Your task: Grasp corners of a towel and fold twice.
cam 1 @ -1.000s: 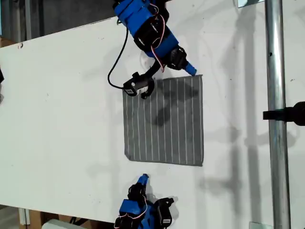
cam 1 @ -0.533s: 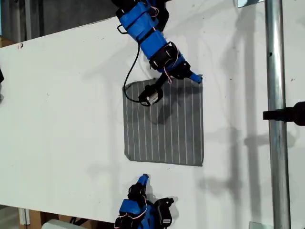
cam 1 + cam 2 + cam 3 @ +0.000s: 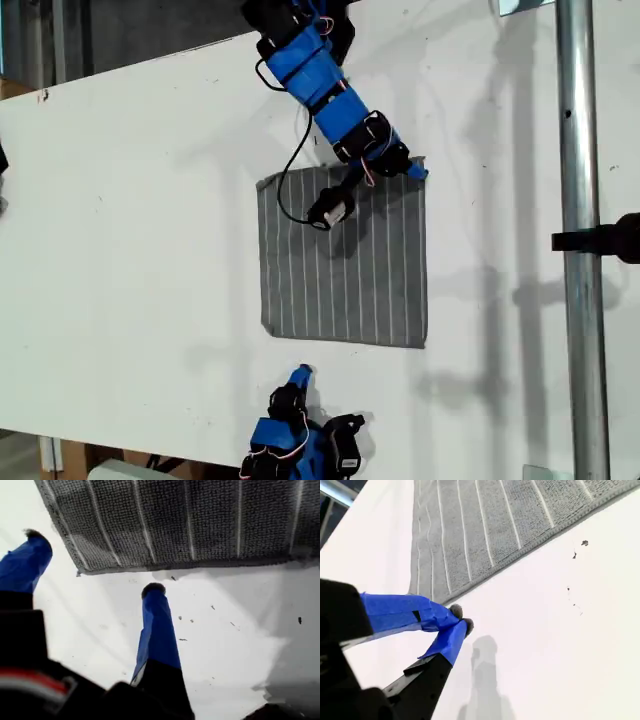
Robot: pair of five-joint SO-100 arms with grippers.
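Towel point(image 3: 345, 260) flat on table point(image 3: 140, 220), its corner point(image 3: 80, 570) just beyond my first hand point(image 3: 95, 565), fingers wide apart.

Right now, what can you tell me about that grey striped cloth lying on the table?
The towel is a thin grey cloth with fine white parallel stripes, roughly square, with a stitched hem. It lies flat and unfolded on the white table. My first gripper is open just off one corner. My second gripper is shut, off the cloth beside another corner. In the exterior view, an arm reaches over the towel's top edge and casts a shadow on it.
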